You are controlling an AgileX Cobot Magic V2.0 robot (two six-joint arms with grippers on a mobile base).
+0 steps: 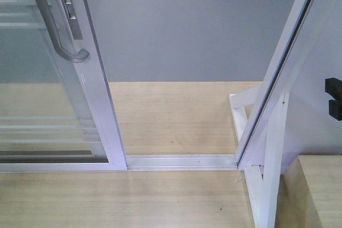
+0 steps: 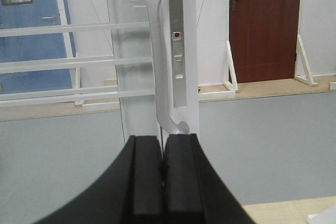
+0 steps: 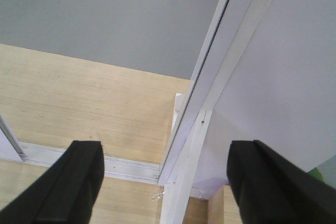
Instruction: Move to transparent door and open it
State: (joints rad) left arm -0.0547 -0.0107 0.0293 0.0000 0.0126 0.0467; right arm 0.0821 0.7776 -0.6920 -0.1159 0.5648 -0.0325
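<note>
The transparent door (image 1: 43, 94) stands at the left of the front view, its white frame edge well left of the door-frame post (image 1: 283, 68), with an open gap between them. Its curved silver-grey handle (image 1: 53, 30) and lock plate (image 1: 68, 9) are at the top left. In the left wrist view the handle (image 2: 157, 51) and lock plate (image 2: 178, 51) are straight ahead. My left gripper (image 2: 161, 139) is shut and empty, its tips just under the handle's lower end in the picture, not touching it. My right gripper (image 3: 167, 148) is wide open and empty, over the foot of the post (image 3: 220, 40).
A white floor track (image 1: 181, 161) crosses the light wood floor between door and post. A white diagonal brace (image 1: 267, 185) props the post, with a raised wooden block (image 1: 320, 190) beside it. A grey floor (image 1: 187, 25) lies beyond the opening. A black part of my right gripper shows at the right.
</note>
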